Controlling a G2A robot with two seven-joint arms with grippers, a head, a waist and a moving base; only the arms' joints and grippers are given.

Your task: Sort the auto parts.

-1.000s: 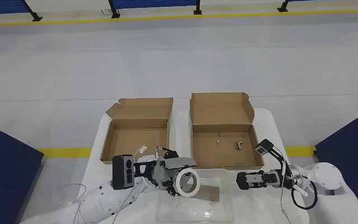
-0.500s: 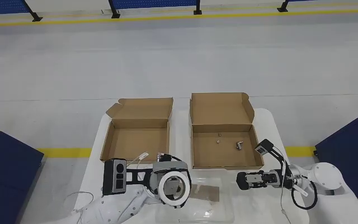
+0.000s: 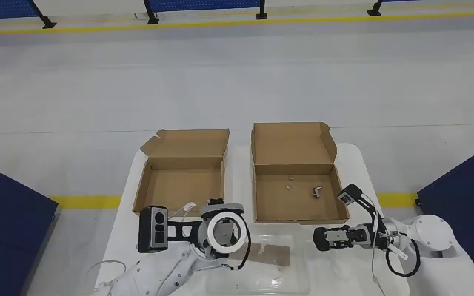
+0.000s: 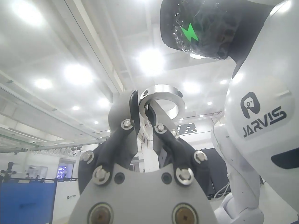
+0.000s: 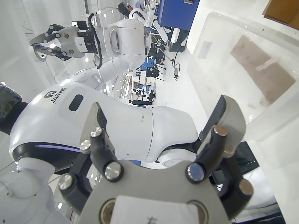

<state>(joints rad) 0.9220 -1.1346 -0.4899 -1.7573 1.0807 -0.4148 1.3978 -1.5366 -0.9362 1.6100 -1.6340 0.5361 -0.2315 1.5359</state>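
My left gripper (image 4: 142, 108) points up toward the robot's head, shut on the wall of a shiny metal ring (image 4: 161, 90). From above, that ring (image 3: 224, 219) hovers over the table's front, just in front of the left cardboard box (image 3: 180, 194). My right gripper (image 5: 161, 117) is open and holds nothing; it sits low at the front right (image 3: 320, 238), beside the clear plastic bin (image 5: 233, 24). The right cardboard box (image 3: 296, 211) holds three small parts (image 3: 317, 192). Farther off in the right wrist view, the left gripper (image 5: 32, 48) shows with the ring.
The clear bin (image 3: 296, 277) at the table's front edge holds a brown pad (image 3: 270, 254) and a small pale piece (image 5: 266, 64). Both boxes stand with their lids folded back. Blue panels flank the table on either side.
The left arm carried the ring leftward, then a little back toward the left box. The right arm stayed still.
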